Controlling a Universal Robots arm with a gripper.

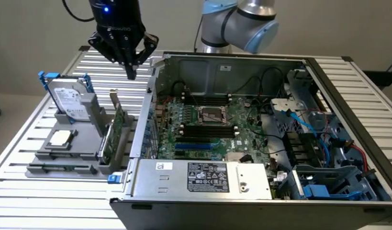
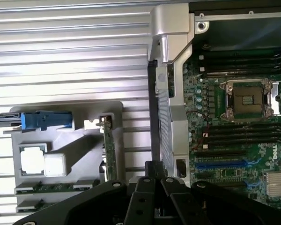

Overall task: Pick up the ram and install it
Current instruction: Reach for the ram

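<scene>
The ram [image 1: 61,167] is a narrow green stick lying in the front slot of the grey holder [image 1: 46,155] at the exterior view's left. In the wrist view the ram [image 2: 56,187] lies along the holder's edge. My gripper [image 1: 132,73] hangs high over the slatted table, between the holder and the open computer case [image 1: 247,143], well apart from the ram. Its black fingers [image 2: 145,180] are shut together with nothing between them. The motherboard [image 1: 202,122] lies in the case, with long black slots [image 2: 243,133] beside the processor socket [image 2: 248,98].
On the holder also stand a hard drive [image 1: 71,103] with blue rails, a processor chip [image 1: 60,138] and an upright green expansion card [image 1: 116,134] with a metal bracket. The case's metal wall [image 2: 171,61] rises close to my fingers. A power supply [image 1: 202,177] fills the case's front.
</scene>
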